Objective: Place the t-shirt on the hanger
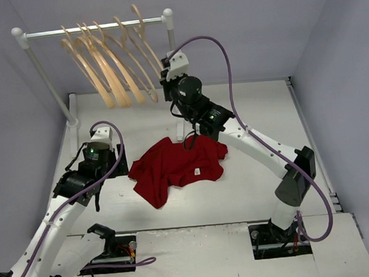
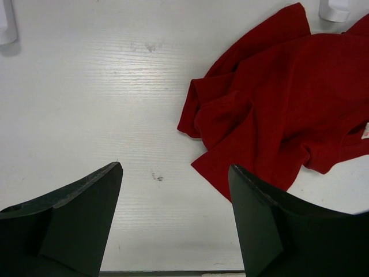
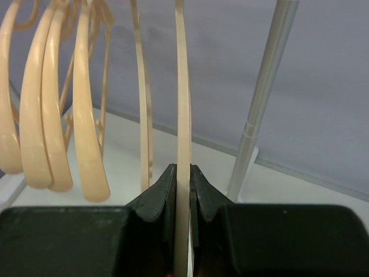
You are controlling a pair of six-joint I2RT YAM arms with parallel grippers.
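Top and wrist views of the two-arm rig. The t-shirt [image 1: 177, 167], dark red and crumpled, lies flat on the white table [image 1: 252, 108] and serves as reference for all positions; a small white label shows on its right half. Beyond the t-shirt, towards the far left corner, stands the rail stand [image 1: 94, 29], from whose bar several pale wooden hangers [image 1: 103, 68] hang side by side. The right gripper [image 3: 183, 179] is raised beyond the t-shirt's far edge, beside the stand's right post; its jaws are clenched on the thin edge of the hanger [image 3: 183, 115], the one nearest that post, which passes upright between the two fingers. The hook of this hanger is not visible in the wrist view. The right forearm crosses above the t-shirt's far right corner. The left gripper [image 2: 176, 173] hovers to the left of the t-shirt over bare table, its jaws spread wide and grasping nothing; the garment's nearest fold lies close beside its right finger.
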